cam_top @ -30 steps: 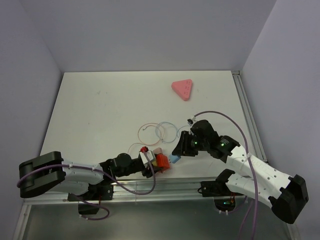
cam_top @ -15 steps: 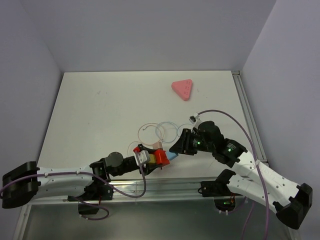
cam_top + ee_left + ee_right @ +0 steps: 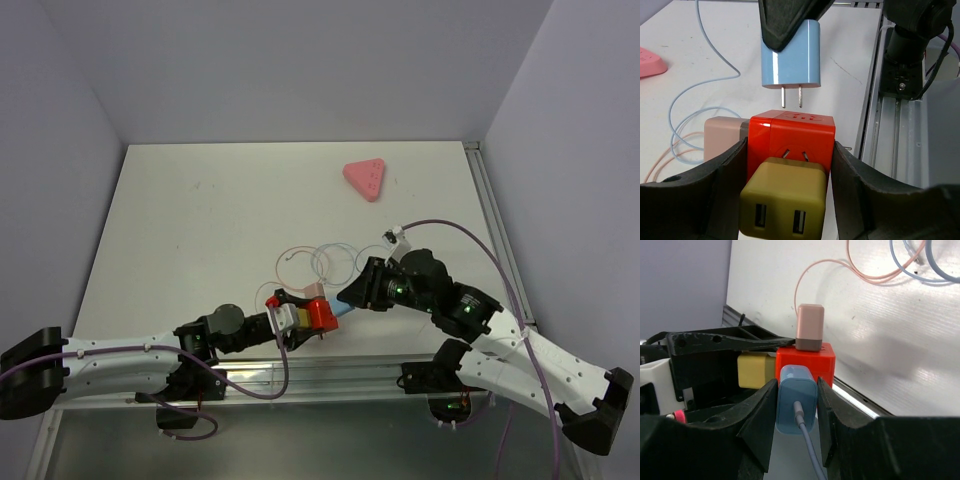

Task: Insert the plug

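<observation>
Left tool (image 3: 790, 162) was closed on the orange-red block (image 3: 792, 132), one finger down each side of it, nothing else in its hold. A yellow adapter (image 3: 782, 202) sat plugged into the block's near face and a pinkish adapter (image 3: 722, 136) sat on its left face.

Just off the block's free face hung the plug (image 3: 792, 52), light blue. Its two prongs (image 3: 791, 96) pointed straight at that face with a small gap showing, no contact. The plug's long axis ran square to the face, prongs leading.

Right tool (image 3: 797, 397) pinched the plug by its flanks, open only to the plug's width. So the right arm carried the plug and the left arm only presented the block. We judged the coming move to be a short straight push along the prong axis into the block's slots. The prongs looked roughly over the slot marks, but we could not tell the exact line-up.

Left wrist view gave the gap and the prongs. Right wrist view hid both behind the plug's back, but showed its cable (image 3: 807, 450) leaving the rear and the block dead ahead. Top view showed only a sliver of blue to the right of the block, near the front edge of the bench (image 3: 200, 220). The pink triangular strip (image 3: 365, 180) lay well beyond the block, with neither arm near it.
</observation>
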Controlling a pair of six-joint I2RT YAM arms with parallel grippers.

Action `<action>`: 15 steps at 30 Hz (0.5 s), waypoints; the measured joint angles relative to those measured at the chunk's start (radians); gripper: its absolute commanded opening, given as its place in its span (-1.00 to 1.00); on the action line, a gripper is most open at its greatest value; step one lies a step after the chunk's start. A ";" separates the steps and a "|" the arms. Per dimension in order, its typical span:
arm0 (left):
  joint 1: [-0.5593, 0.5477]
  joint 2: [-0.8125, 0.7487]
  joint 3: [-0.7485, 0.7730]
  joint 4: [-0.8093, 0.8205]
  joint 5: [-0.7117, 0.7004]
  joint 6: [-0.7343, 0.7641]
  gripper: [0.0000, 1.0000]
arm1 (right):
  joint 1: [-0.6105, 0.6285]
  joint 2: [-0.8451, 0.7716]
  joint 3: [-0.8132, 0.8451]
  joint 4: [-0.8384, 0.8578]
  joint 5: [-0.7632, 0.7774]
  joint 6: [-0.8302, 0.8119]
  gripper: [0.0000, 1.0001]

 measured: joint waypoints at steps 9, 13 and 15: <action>-0.001 -0.051 0.000 -0.010 -0.006 -0.018 -0.99 | 0.070 -0.010 0.007 0.027 0.092 0.008 -1.00; -0.001 -0.058 0.000 -0.027 -0.015 -0.018 -0.99 | 0.101 -0.006 0.007 0.030 0.117 0.019 -1.00; -0.001 -0.061 0.000 -0.032 -0.024 -0.018 -0.99 | 0.113 -0.006 0.007 0.031 0.124 0.023 -1.00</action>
